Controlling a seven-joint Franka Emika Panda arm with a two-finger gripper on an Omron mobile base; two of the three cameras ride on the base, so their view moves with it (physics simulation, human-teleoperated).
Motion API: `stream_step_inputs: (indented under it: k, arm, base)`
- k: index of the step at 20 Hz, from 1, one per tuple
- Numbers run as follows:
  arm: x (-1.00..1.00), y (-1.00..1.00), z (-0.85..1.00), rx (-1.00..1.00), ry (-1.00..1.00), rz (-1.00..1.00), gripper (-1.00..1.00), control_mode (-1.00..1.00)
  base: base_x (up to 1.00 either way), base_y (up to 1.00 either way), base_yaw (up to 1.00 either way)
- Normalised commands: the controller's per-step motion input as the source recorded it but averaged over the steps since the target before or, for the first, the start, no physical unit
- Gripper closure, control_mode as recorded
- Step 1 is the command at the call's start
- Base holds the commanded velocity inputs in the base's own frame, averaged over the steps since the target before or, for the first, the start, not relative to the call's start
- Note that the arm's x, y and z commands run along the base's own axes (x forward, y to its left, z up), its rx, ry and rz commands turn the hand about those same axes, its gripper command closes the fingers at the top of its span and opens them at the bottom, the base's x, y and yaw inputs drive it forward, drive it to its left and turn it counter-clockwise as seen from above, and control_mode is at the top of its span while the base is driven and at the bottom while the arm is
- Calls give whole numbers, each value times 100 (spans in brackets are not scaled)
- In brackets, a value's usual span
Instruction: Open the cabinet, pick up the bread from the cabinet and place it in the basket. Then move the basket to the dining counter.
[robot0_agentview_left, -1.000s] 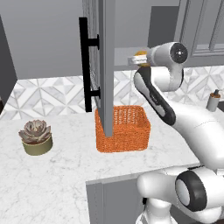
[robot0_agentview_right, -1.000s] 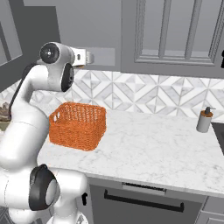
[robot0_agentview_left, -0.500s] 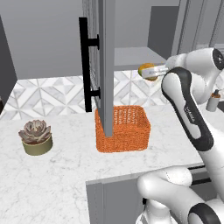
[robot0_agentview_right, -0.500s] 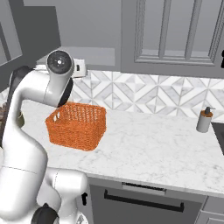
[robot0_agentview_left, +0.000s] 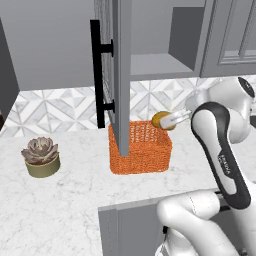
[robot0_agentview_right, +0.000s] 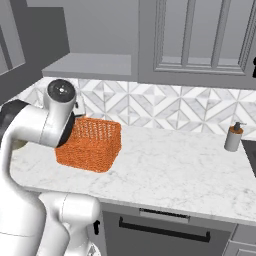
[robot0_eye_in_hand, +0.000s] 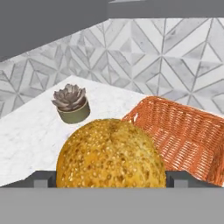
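The claw (robot0_agentview_left: 167, 121) is clamped on the bread (robot0_agentview_left: 161, 120), a small round golden bun with a seeded crust, held in the air just above the rear right corner of the basket (robot0_agentview_left: 141, 148). In the hand view the bun (robot0_eye_in_hand: 111, 154) sits between the two dark tips, with the orange weave of the basket (robot0_eye_in_hand: 183, 131) opening below and to the right. Bread like this is probably light and soft, so a gentle hold across its widest middle should do; squeezing harder would only dent it, and the rough crust is unlikely to slip. The basket looks light too, with stiff mesh sides, and is best taken by a rim or side wall when its turn comes to go to the dining counter. It stands on the marble tabletop (robot0_agentview_left: 70, 190) right beneath the cabinet (robot0_agentview_left: 150, 35), whose door (robot0_agentview_left: 119, 75) hangs open with its lower corner just in front of the basket's left end; that edge and the long black handle (robot0_agentview_left: 96, 80) are the main things to steer clear of. A small potted succulent (robot0_agentview_left: 41, 156) sits well to the left, and a soap bottle (robot0_agentview_right: 232, 136) stands far off to the right.
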Motion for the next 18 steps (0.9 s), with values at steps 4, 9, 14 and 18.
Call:
stream_step_inputs:
  k: [4, 9, 14, 18]
  arm:
    - [17, 9, -95, -13, 13, -2, 100, -100]
    - [73, 0, -46, -3, 9, -20, 100, -100]
    - [81, 0, -31, 0, 12, -27, 100, -100]
    - [74, 0, -18, 0, 14, -24, 100, -100]
  base:
    - [0, 0, 0]
    - [0, 0, 0]
    - [0, 0, 0]
    - [0, 0, 0]
